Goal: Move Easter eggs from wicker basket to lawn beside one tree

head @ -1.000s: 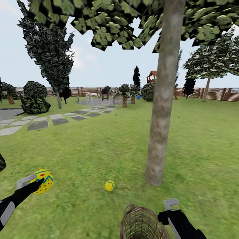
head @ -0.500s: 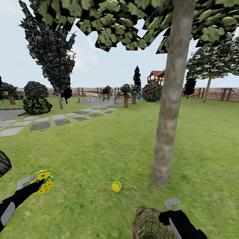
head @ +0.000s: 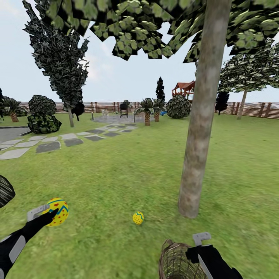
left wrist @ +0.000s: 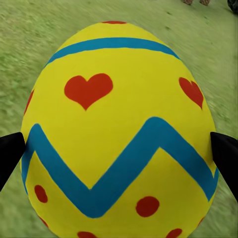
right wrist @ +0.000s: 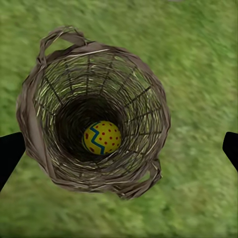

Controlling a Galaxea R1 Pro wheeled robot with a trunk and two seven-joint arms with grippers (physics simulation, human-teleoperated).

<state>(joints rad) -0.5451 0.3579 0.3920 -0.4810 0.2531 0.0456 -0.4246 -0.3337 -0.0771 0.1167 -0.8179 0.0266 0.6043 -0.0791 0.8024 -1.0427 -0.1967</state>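
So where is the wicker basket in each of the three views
Head view: the wicker basket sits at the bottom edge, right of centre, beside the right pincer.
Left wrist view: not in it.
Right wrist view: seen from above, centre-left, its rim ringing one egg.
Shared landmark: the lawn.

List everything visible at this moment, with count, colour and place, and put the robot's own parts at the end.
Easter eggs: three, yellow with red marks and blue zigzags; one on the lawn near the tree, one in the left gripper, one at the basket's bottom.
Wicker basket: one, brown, on the grass beside the right gripper.
Trees: several; a near one, grey-brown trunk, right of centre, the others in the background.
Lawn: green, all around.
Paving slabs: grey, far left.
Fence: brown slats, background.
Left gripper: black fingers shut on an egg.
Right gripper: open above the basket.
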